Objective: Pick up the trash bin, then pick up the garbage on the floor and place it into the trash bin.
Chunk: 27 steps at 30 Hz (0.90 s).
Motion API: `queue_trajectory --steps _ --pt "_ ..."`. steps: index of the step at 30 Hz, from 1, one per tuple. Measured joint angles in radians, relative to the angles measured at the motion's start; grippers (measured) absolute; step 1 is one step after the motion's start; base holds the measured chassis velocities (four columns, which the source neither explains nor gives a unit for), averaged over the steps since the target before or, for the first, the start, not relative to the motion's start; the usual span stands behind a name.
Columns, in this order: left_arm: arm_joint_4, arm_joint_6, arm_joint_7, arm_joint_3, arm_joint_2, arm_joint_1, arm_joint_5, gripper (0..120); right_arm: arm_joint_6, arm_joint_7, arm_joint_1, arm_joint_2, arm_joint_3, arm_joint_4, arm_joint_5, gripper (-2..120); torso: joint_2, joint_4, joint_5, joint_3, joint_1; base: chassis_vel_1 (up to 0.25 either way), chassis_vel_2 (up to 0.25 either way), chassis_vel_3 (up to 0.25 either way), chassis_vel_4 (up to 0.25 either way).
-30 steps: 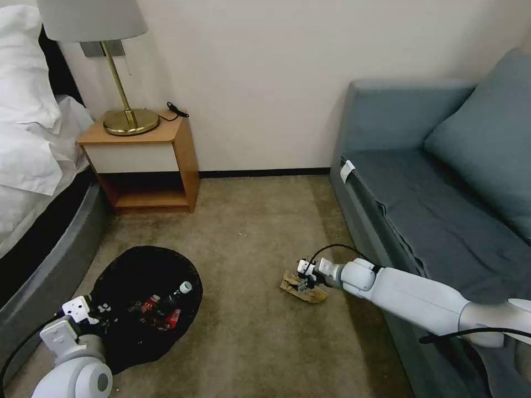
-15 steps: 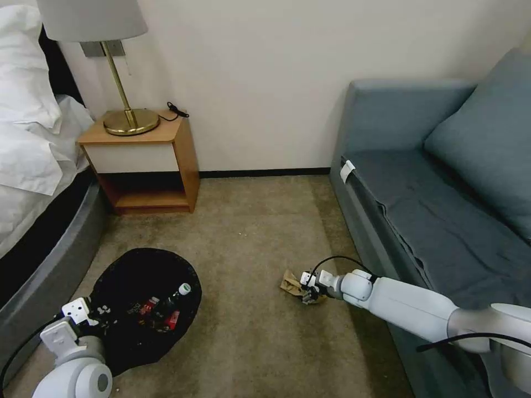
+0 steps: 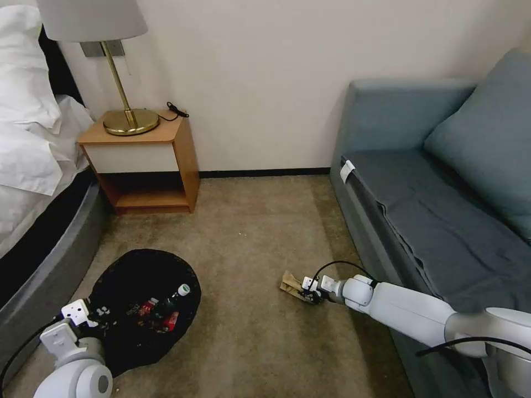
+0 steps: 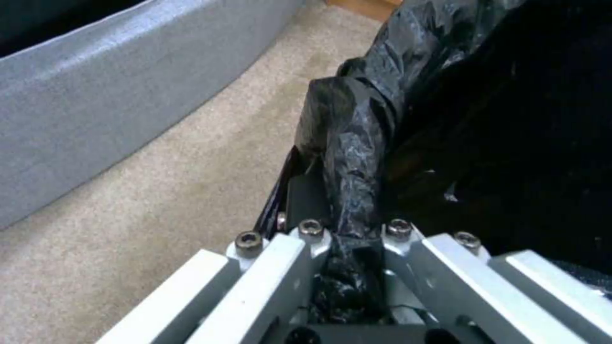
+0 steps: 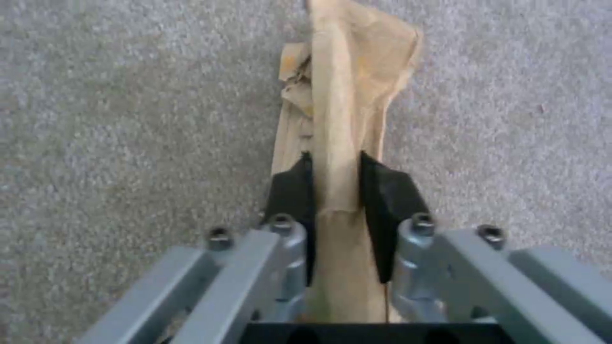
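Two grippers are engaged. The right gripper [image 3: 310,292] sits low over the carpet [image 3: 249,232] just beside the sofa [image 3: 420,182], its black pads [image 5: 389,200] clamped on the crumpled tan wrapper [image 5: 344,119]. In the head view the wrapper [image 3: 290,285] is partly covered by the gripper; whether it touches the carpet cannot be determined.

The left gripper [image 4: 347,229] is closed on a bunched fold of the black bag at the rim of the trash bin [image 3: 138,271], near the bed frame [image 3: 44,276]. The bin body is hidden under the bag [image 4: 357,124].

Inside the bin lie a clear bottle with a white cap [image 3: 176,294] and red-and-white wrappers [image 3: 145,307]; other contents are too dark to identify. The left arm is cut off at the frame edge.
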Motion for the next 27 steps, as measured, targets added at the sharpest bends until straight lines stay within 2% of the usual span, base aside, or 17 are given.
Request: queue_trajectory --steps 1,3,6,14,19,21,22,25,26,27 --pt "0.0 0.0 0.0 0.0 0.0 0.0 0.0 2 0.0 0.0 0.0 0.0 0.0 0.0 0.0 16 0.0 0.0 0.0 0.0 0.0 0.0 0.0 0.0 0.0" --pt "-0.002 -0.001 0.0 0.0 0.0 0.002 0.0 2 0.008 0.0 -0.002 -0.002 -0.001 0.002 0.001 5 0.0 0.0 0.0001 0.0 0.0 0.0 0.0 0.0 0.0" --pt "-0.004 -0.002 0.0 0.0 -0.001 0.005 0.0 2 0.016 0.001 -0.003 -0.004 -0.002 0.008 0.003 0 0.0 0.0 0.0 0.0 0.0 0.0 0.0 0.0 0.0" --pt "-0.009 -0.003 0.0 0.002 -0.002 0.008 0.001 2 0.042 0.032 -0.005 -0.023 0.039 0.065 0.026 0 0.0 0.0 0.0001 0.0 0.0 0.0 0.0 0.0 0.0" --pt "-0.013 -0.003 0.0 0.004 -0.002 0.006 0.001 2 0.06 0.067 -0.007 -0.047 0.151 0.193 0.057 0 0.0 -0.0001 0.0 0.0 0.0 0.0 0.0 0.0 0.0" --pt "-0.015 -0.002 0.0 0.004 -0.001 0.005 0.001 2 0.037 0.102 -0.003 -0.062 0.202 0.322 0.109 0 0.0 0.0 0.0 0.0 0.0 0.0 0.0 0.0 0.0" --pt "-0.015 -0.002 0.0 0.004 -0.001 0.005 0.001 2 0.037 0.102 -0.003 -0.062 0.202 0.322 0.109 0 0.0 0.0 0.0 0.0 0.0 0.0 0.0 0.0 0.0" --pt "-0.016 0.002 0.0 0.011 -0.004 -0.001 0.006 2 -0.02 0.172 0.017 -0.075 0.233 0.528 0.217 0 0.0 0.0002 -0.0003 0.0 0.0 0.0 0.0 0.0 0.0" --pt "-0.016 0.002 0.0 0.011 -0.004 -0.001 0.006 2 -0.02 0.172 0.017 -0.075 0.233 0.528 0.217 0 0.0 0.0002 -0.0003 0.0 0.0 0.0 0.0 0.0 0.0" --pt "-0.016 0.002 0.0 0.014 -0.006 -0.002 0.009 2 -0.039 0.206 0.027 -0.072 0.234 0.608 0.263 0 0.0 -0.0002 -0.0003 0.0 0.0 0.0 0.0 0.0 0.0"
